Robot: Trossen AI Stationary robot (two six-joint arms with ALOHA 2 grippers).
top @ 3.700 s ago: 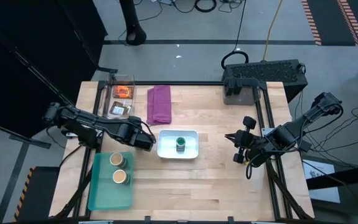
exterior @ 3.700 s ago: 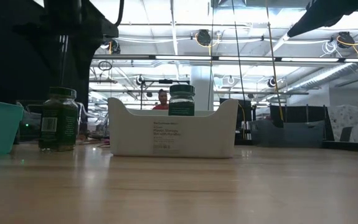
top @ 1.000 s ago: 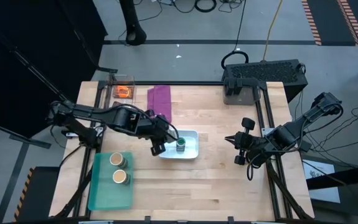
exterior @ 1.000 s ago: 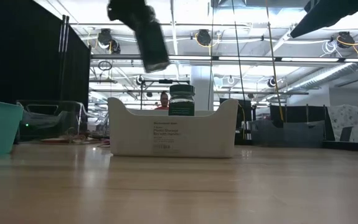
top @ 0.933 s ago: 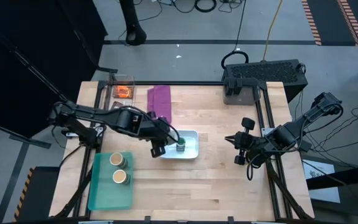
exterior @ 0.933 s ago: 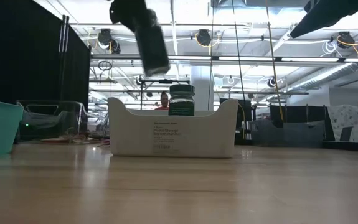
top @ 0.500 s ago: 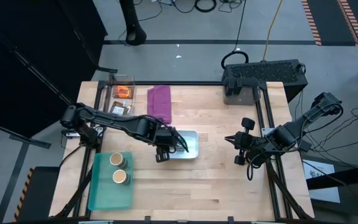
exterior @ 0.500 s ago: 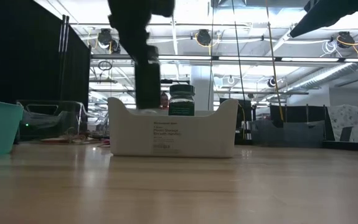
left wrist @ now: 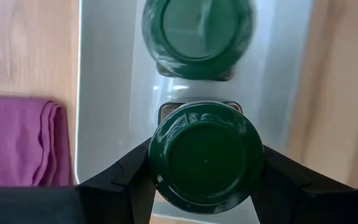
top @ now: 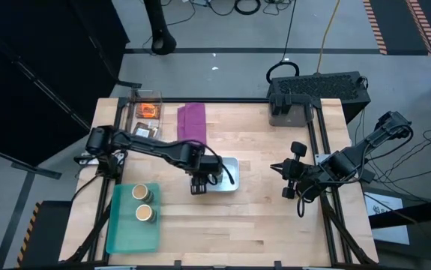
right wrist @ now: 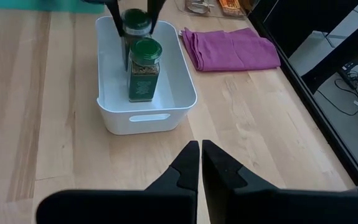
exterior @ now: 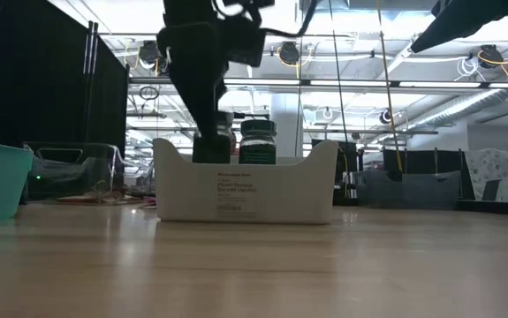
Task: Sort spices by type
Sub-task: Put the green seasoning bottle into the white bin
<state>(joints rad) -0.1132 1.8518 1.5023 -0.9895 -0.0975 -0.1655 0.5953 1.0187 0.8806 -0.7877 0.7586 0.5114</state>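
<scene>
My left gripper (top: 200, 180) reaches down into the white tray (top: 230, 166) and is shut on a green-lidded spice jar (left wrist: 207, 162). A second green-lidded jar (left wrist: 196, 31) stands on its base in the tray, just to the table's right of the held one (right wrist: 144, 68). Two tan-lidded jars (top: 140, 193) (top: 145, 214) stand in the teal bin (top: 125, 232). The orange packet (top: 149, 110) and the dark brown packet (top: 142, 131) lie in a clear box at the far left. My right gripper (right wrist: 199, 149) is shut and waits by the table's right edge. My left gripper pinches the green-lidded jar at its top, one finger (left wrist: 126, 177) on each side at the lid's rim (left wrist: 157, 165). The fingers come from above, pointing down. The jar is upright inside the white tray (exterior: 212, 146). The tray wall hides whether its base touches the floor.
A folded purple cloth (top: 193, 124) lies beyond the white tray on its far side. A black box (top: 316, 91) sits at the far right corner. Bare wood stretches between the tray and the table's near edge and toward my right gripper.
My left gripper, carrying the green-lidded jar, has moved toward the table's right and come down from above the tray's left rim into the white tray. The jar, tilted before, is now upright beside the other green-lidded jar.
</scene>
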